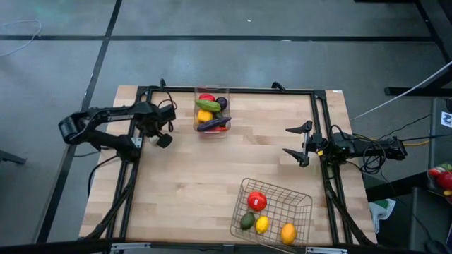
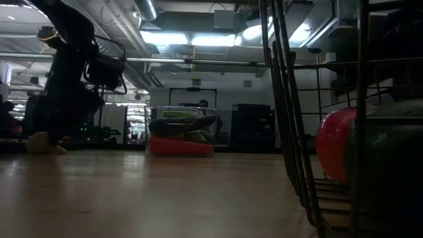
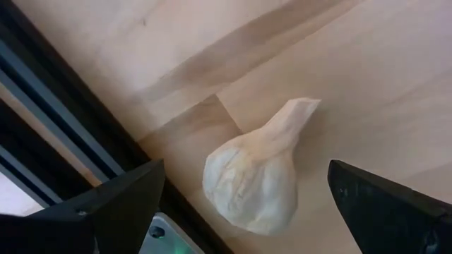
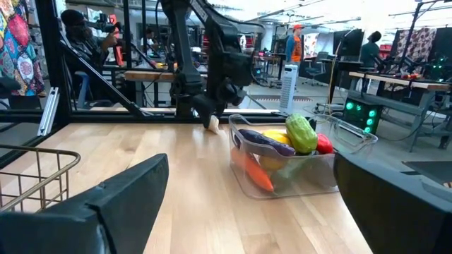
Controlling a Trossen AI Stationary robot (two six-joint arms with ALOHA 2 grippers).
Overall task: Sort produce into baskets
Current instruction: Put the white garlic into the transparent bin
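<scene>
A white garlic bulb [image 3: 254, 180] lies on its side on the wooden table near the far left corner, close beside the black frame rail [image 3: 63, 120]. My left gripper [image 1: 158, 135] hangs over it, pointing down and open, one finger on either side of the bulb without touching it. The clear bin [image 1: 212, 111] at the far middle holds red, green, orange and purple produce. The wire basket [image 1: 300, 201] at the near right holds a red tomato [image 1: 257, 201], a green piece, a yellow lemon and an orange piece. My right gripper [image 1: 296, 142] waits open and level at the right edge.
Black frame rails [image 1: 134, 176] run along the table's left, far and right sides. Bare wood lies between the bin and the basket. The room beyond holds benches, equipment and people [image 4: 78, 35].
</scene>
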